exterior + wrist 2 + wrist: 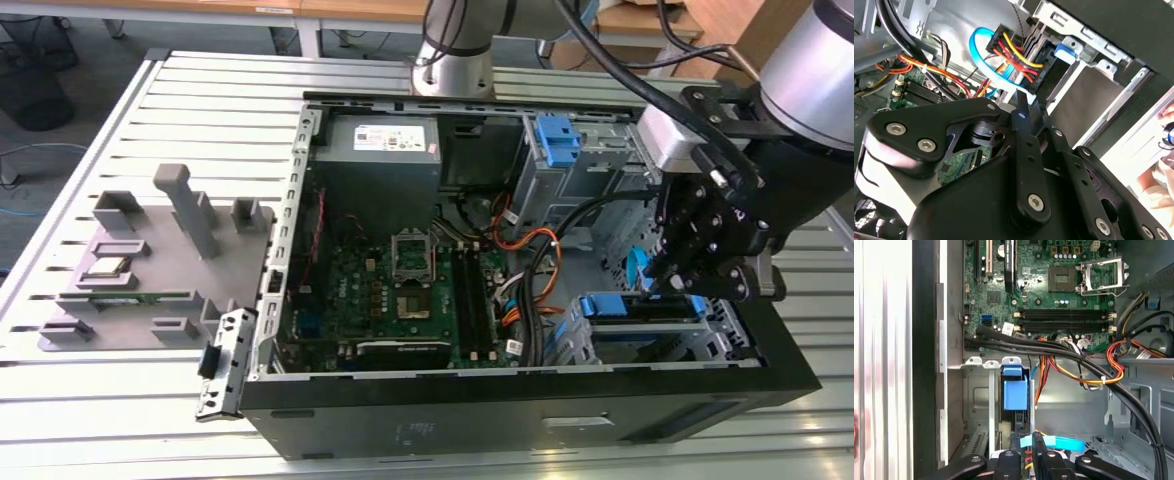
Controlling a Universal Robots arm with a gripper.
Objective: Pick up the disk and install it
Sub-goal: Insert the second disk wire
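The gripper [687,275] hangs inside the open case [534,420], low at the drive cage [647,335] on the exterior view's right, beside the front wall. Below it in that view sits a blue-railed unit in the cage, which reads as the disk [638,308], already seated in its bay rather than lying out on the table [80,150].

In the first wrist view the jaws appear drawn close together just beside the cable end of that bay, with a blue ribbon cable [1054,442] crossing between the finger links and a blue tab [1015,390] of the disk's rails standing in the bay ahead. In the second wrist view the fingers [1023,107] taper to a narrow point aimed at the red, yellow and black power wires [1014,57] plugged in at the bay. They are slightly open with the blue cable's end at the fingertips, though what lies at the very tips is partly hidden, so I cannot tell whether they hold it.

Judged from this, the pick-up and the slide into the bay are done, and the work stands at its last part: seating or checking the disk.

The motherboard [400,280] lies bare in the middle of the case, and a grey fixture [147,270] with parts rests on the table at the exterior view's left.
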